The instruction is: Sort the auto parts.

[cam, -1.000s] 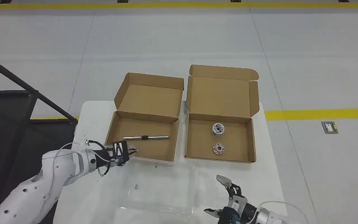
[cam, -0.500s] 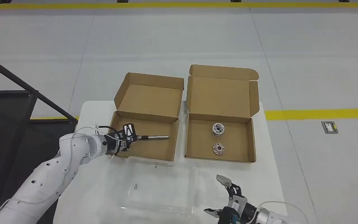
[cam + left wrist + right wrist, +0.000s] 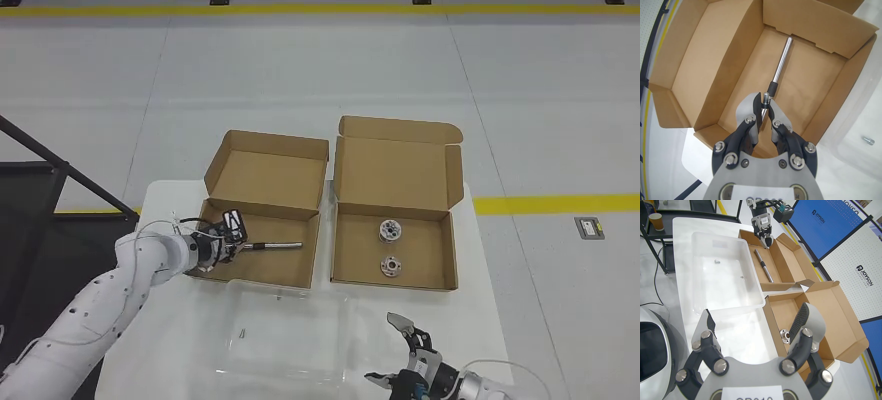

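**Bolt held over the rod box**

Top view: the left claw (image 3: 232, 228) has moved further in over the left box (image 3: 290, 265). The rod (image 3: 275, 244) lies just beyond its tips.

Left wrist view: the claw is clenched on a small bolt (image 3: 766, 97). It looks ready for placing, so the next move is to lower and let go.

Right wrist view: the right claw (image 3: 756, 313) hangs released.

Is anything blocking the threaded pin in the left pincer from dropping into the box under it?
Nothing visible does. The left pincer holds the threaded pin over the open cardboard box; only a metal rod lies inside.
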Controlling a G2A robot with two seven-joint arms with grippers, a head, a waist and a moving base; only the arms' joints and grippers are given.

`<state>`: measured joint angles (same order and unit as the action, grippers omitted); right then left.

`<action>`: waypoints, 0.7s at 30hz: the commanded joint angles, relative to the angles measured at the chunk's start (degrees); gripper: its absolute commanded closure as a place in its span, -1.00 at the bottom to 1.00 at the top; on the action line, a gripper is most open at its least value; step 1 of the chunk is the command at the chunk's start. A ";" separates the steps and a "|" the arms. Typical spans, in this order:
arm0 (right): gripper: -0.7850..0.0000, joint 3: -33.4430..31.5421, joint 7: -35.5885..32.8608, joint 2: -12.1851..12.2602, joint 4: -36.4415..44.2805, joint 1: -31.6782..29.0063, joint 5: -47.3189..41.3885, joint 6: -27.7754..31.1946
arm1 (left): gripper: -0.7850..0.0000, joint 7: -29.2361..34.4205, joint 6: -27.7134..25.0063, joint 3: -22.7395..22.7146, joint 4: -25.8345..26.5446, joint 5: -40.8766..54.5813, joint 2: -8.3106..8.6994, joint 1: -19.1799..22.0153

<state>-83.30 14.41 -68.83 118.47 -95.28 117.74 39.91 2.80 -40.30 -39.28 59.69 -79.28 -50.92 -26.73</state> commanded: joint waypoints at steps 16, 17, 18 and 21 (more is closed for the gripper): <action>-1.00 0.00 0.00 0.00 0.00 0.00 0.00 0.01 | 0.39 -2.37 3.29 11.52 -23.13 -4.33 -13.00 10.95; -1.00 0.00 0.00 0.00 0.00 0.00 0.00 0.01 | 0.29 -2.79 3.28 11.70 -24.08 -4.58 -13.42 11.29; -1.00 0.00 0.00 0.00 0.00 0.00 0.00 0.01 | 0.22 -3.28 3.31 11.84 -24.90 -4.86 -13.78 11.61; -1.00 0.00 0.00 0.00 0.00 0.00 0.00 0.01 | 0.11 -5.15 3.66 12.02 -27.01 -5.71 -14.56 12.33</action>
<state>-83.30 14.41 -68.83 118.47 -95.28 117.74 39.91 -1.67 -36.68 -27.29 33.36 -84.72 -65.28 -14.59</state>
